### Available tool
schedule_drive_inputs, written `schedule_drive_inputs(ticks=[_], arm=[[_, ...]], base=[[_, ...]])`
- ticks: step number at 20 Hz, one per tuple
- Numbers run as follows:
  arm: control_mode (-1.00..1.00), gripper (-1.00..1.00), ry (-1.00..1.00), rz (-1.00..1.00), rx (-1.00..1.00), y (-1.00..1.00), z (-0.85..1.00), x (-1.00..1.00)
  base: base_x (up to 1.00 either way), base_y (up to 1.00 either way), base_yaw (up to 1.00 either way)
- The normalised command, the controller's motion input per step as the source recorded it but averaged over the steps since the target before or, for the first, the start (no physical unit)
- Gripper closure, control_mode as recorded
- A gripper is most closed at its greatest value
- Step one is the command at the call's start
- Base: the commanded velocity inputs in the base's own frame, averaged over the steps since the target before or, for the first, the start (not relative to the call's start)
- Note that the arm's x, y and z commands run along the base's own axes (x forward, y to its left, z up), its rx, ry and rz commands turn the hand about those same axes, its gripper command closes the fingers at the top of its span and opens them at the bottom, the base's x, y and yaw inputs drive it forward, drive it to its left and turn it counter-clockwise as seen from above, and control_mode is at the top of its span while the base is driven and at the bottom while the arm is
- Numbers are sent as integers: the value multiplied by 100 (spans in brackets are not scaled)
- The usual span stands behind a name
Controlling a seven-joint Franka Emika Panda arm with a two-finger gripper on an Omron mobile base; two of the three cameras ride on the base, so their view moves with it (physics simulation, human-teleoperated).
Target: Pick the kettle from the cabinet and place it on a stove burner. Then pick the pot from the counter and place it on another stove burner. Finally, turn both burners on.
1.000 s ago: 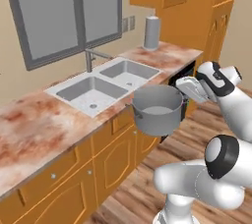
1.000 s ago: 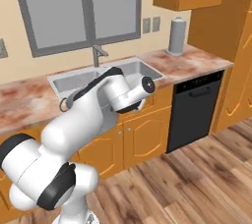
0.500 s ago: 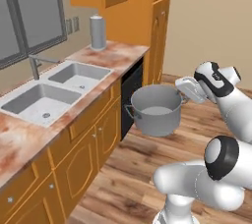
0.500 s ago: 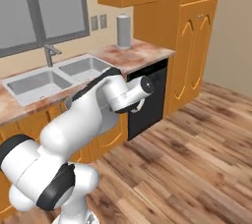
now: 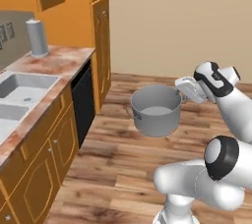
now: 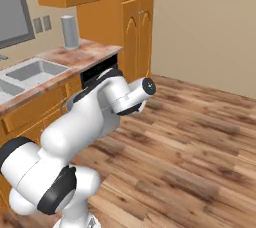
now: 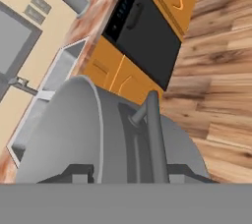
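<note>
Aloft, pincer (image 5: 181, 92) half-apart, clamped on the pot (image 5: 155, 110) rim, above wooden floor (image 5: 123, 169).

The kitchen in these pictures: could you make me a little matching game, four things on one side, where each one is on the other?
Things:
1. pot
2. paper towel roll
3. sink
4. dishwasher

Places:
A. set into the counter top
B. standing upright on the counter
C. held in the air by the gripper, over the wooden floor
D. under the counter, between the orange fronts

Pairs: 1-C, 2-B, 3-A, 4-D
</note>
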Motion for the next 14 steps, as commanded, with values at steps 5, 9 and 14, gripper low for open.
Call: schedule_drive_inputs(ticks=[5, 9, 14], arm=[[100, 100, 0, 0, 0, 0, 0, 0], [100, 100, 0, 0, 0, 0, 0, 0], [100, 100, 0, 0, 0, 0, 0, 0]], base=[[-8, -27, -51], [-8, -18, -53], [-3, -8, -54]])
